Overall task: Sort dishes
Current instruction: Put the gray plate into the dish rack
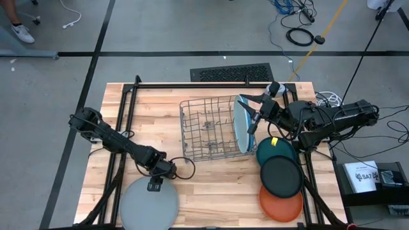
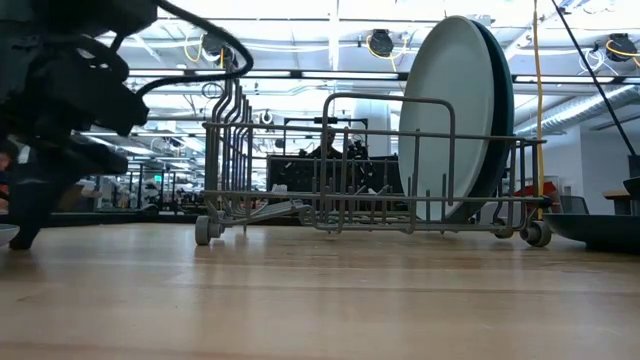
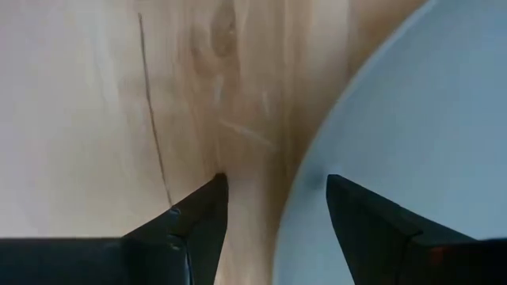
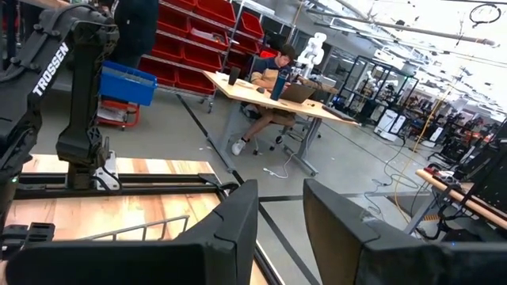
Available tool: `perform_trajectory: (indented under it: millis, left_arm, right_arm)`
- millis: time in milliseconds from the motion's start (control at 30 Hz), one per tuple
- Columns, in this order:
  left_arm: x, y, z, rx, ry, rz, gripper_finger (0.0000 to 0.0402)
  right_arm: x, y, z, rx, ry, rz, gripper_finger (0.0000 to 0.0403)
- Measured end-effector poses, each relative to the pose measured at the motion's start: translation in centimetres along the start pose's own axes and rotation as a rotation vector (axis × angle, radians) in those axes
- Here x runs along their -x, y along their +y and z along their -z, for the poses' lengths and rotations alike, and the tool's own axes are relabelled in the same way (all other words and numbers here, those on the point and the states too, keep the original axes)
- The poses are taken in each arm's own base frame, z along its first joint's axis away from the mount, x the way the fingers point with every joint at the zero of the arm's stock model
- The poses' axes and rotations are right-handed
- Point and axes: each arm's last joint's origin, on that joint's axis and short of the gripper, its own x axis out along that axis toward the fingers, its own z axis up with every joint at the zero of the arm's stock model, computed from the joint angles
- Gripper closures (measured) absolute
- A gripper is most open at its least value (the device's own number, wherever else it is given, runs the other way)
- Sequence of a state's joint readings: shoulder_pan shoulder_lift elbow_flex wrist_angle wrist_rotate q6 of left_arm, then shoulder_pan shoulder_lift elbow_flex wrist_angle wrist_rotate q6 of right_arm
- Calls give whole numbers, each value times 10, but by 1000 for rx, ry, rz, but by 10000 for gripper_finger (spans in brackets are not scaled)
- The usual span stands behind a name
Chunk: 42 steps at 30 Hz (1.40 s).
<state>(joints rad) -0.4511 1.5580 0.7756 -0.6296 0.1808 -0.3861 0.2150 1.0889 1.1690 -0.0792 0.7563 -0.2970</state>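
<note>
A pale blue plate (image 1: 238,122) and a medium blue plate (image 1: 246,125) stand on edge in the right end of the wire rack (image 1: 208,131); the low view shows them leaning together (image 2: 455,120). A dark teal plate (image 1: 276,152), a black plate (image 1: 281,177) and an orange plate (image 1: 281,203) lie flat in a row at the right. A grey plate (image 1: 149,206) lies flat at the near left. My left gripper (image 1: 155,186) is open, pointing down over the grey plate's far rim (image 3: 305,186), one finger over the wood, one over the plate. My right gripper (image 1: 254,121) is open and empty high above the table.
The black frame (image 1: 121,121) runs along the table's left and far sides. A person sits at a desk (image 4: 277,71) in the room beyond. Bare wood (image 1: 217,185) lies between the grey plate and the row of small plates.
</note>
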Motion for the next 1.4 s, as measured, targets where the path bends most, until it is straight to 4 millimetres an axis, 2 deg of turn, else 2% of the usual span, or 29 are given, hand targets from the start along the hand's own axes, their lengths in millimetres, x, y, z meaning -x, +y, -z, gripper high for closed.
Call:
perform_trajectory:
  millis: [467,1167,1400]
  left_arm:
    - [-6,-2,-2,-21,-9,-14,195]
    - [-6,1,1,-29,-18,-156,388]
    - [-6,3,3,-23,-13,-212,401]
  right_arm:
    - [0,0,0,3,0,1,305]
    - [0,0,0,3,0,1,305]
    - [0,0,0,3,0,1,305]
